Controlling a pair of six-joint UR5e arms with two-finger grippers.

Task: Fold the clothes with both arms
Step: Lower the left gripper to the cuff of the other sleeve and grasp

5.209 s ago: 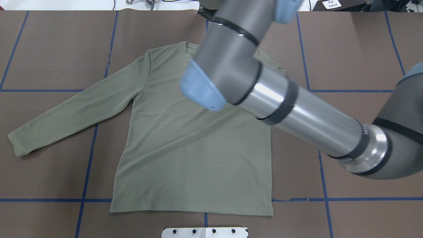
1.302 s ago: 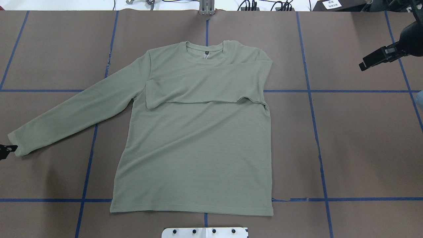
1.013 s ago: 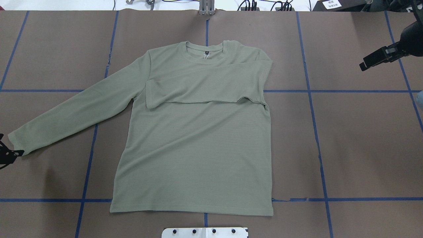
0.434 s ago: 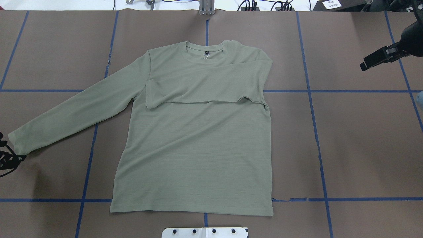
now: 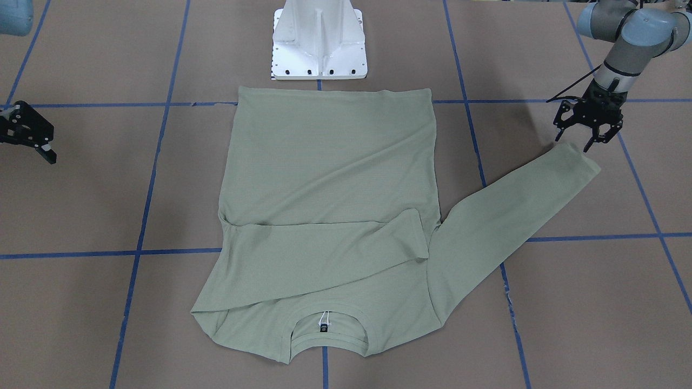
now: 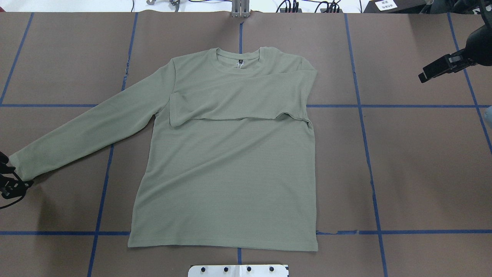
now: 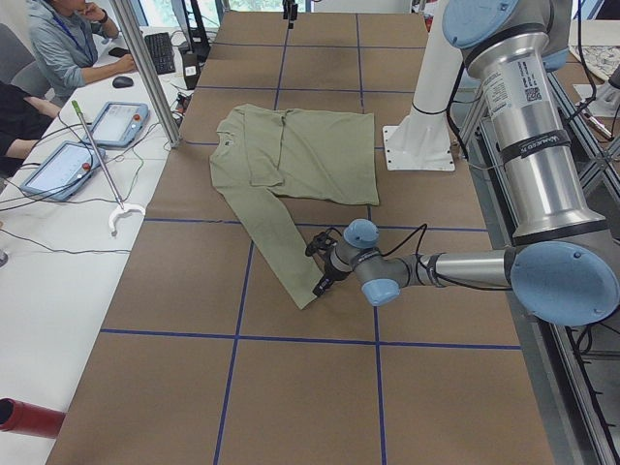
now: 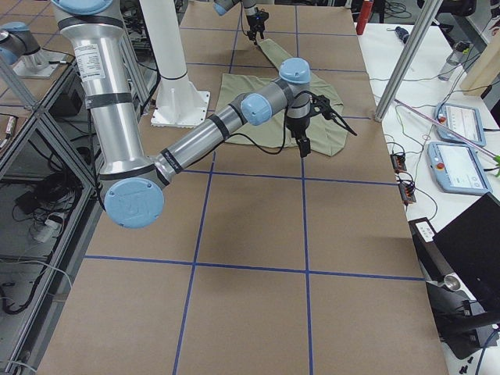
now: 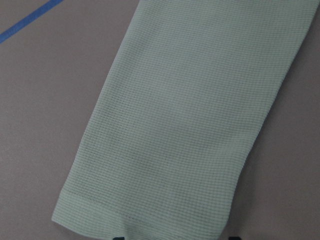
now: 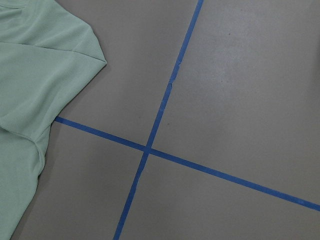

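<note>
The pale sage-green shirt (image 6: pixel 226 173) lies flat, front up, on the brown table, neckline at the far side. One sleeve (image 6: pixel 238 102) is folded across the chest. The other sleeve stretches out to its cuff (image 6: pixel 21 167). My left gripper (image 6: pixel 9 184) is at that cuff, open; in the front view (image 5: pixel 576 143) its claws are spread just above the cuff (image 5: pixel 578 162). The left wrist view shows the cuff (image 9: pixel 150 200) between the two fingertips. My right gripper (image 6: pixel 426 75) is open and empty, off the shirt to the far right, at the far left in the front view (image 5: pixel 38 148).
The white pedestal base (image 5: pixel 319 43) stands at the near edge by the shirt's hem. Blue tape lines (image 10: pixel 146 148) cross the brown table (image 6: pixel 403 161). Operators (image 7: pixel 68 39) and teach pendants (image 7: pixel 116 121) are beyond the far side, by a metal post (image 7: pixel 145 68).
The right arm has left the shirt, with one sleeve now folded across the chest, and holds still at the far right. The left gripper has come in from the edge to the other cuff.
</note>
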